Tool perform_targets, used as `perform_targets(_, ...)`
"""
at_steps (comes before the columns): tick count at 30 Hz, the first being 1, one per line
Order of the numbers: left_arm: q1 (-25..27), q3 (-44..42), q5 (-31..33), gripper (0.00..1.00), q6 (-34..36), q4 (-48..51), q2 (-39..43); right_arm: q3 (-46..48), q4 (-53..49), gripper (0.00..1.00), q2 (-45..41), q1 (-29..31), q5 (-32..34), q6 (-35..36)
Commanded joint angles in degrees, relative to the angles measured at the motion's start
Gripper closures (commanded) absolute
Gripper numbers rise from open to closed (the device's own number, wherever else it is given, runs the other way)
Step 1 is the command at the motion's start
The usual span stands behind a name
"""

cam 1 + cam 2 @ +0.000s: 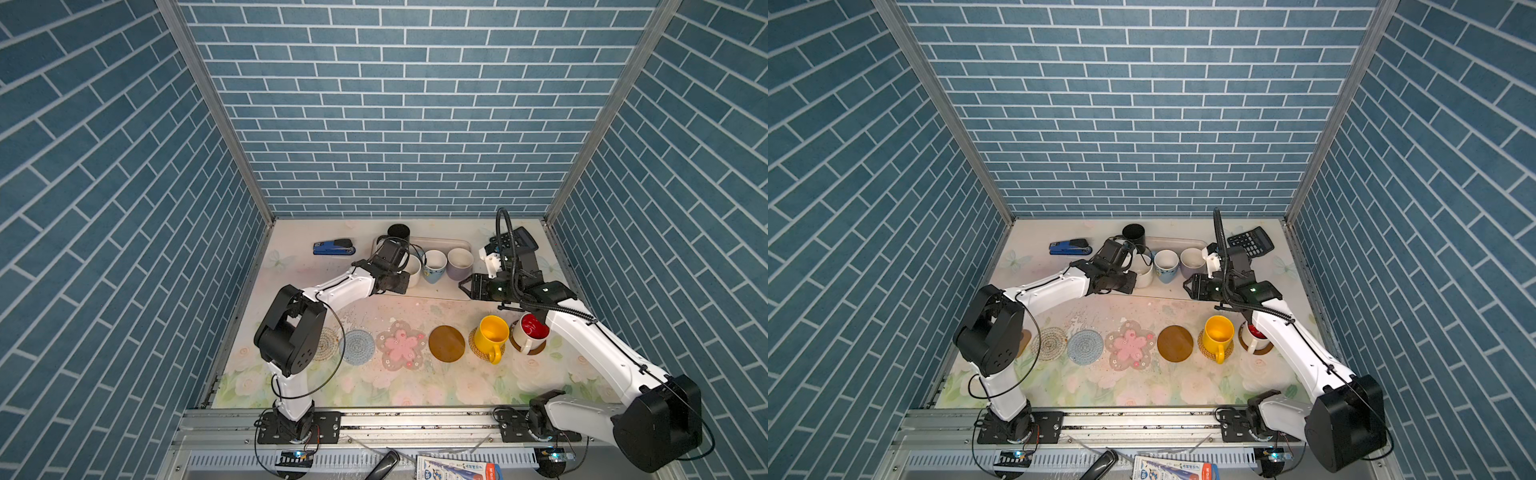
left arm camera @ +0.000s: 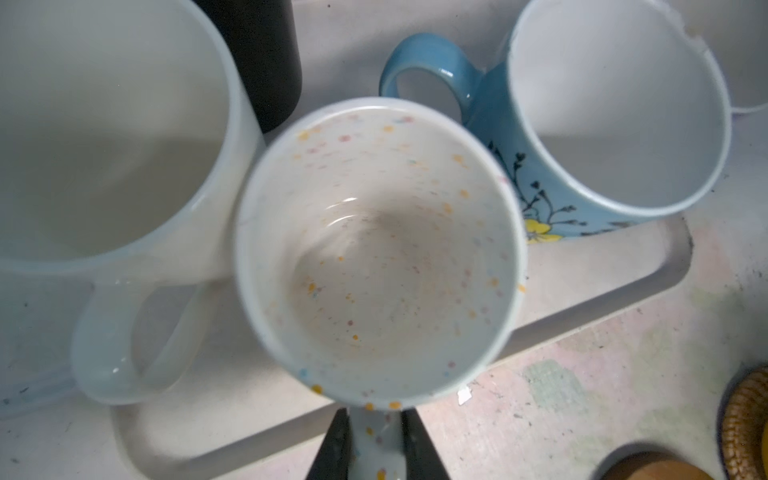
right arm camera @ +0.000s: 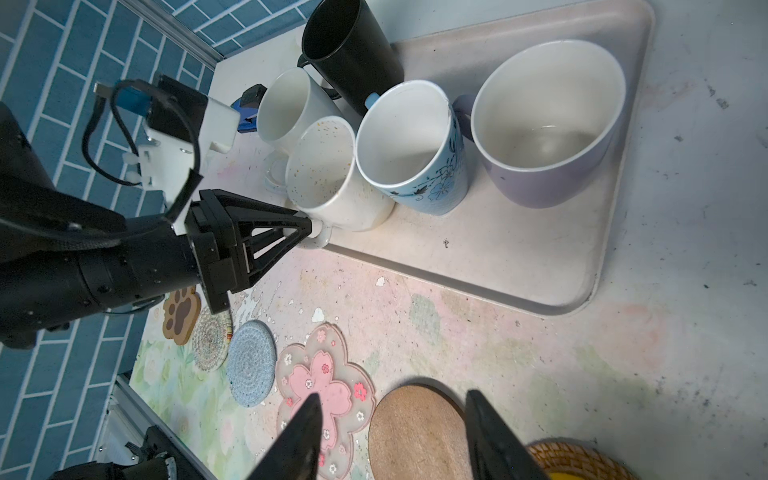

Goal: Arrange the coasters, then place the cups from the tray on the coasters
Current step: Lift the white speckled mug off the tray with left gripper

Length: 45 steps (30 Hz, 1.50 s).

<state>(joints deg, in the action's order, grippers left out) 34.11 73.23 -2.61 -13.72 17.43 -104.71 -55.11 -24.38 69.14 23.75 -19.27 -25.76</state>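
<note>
The left tool is clamped on the handle of the speckled cup, which sits at the near edge of the tray beside four other cups. The right tool hangs open and empty near the tray's right front corner. The yellow cup and red-lined cup sit on coasters.

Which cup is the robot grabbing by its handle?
The white cup with colored dots on the tray: only its handle sits pinched in the left gripper.
</note>
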Motion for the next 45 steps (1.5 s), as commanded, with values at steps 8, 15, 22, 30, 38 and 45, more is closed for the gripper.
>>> perform_targets(8, -0.52, -1.51, 0.06, 0.99, -0.05, -1.02, 0.38, 1.98, 0.25, 0.23, -1.47, 0.25, 0.90, -0.43)
perform_targets(15, -0.31, -1.43, -0.11, 1.00, 0.26, -0.67, 3.11, 2.68, -1.06, 0.20, -3.76, 0.25, 2.04, -0.43)
perform_targets(22, 0.58, -1.99, -0.38, 1.00, 0.27, 0.30, 7.73, 2.90, -1.55, 0.20, -5.26, 0.24, 1.88, -0.87)
perform_targets(30, 2.31, -5.19, 0.54, 1.00, -0.14, -0.35, 12.23, 2.91, -0.40, 0.20, -4.13, 0.25, 0.90, -1.58)
perform_targets(38, 2.54, -7.05, 3.67, 1.00, -0.96, -3.44, 10.05, 2.28, 0.65, 0.19, -2.26, 0.25, 0.19, -1.84)
perform_targets(45, 2.54, -5.82, 4.75, 1.00, -1.02, -5.86, 8.67, 1.63, -0.17, 0.19, -0.68, 0.22, 0.45, -0.78)
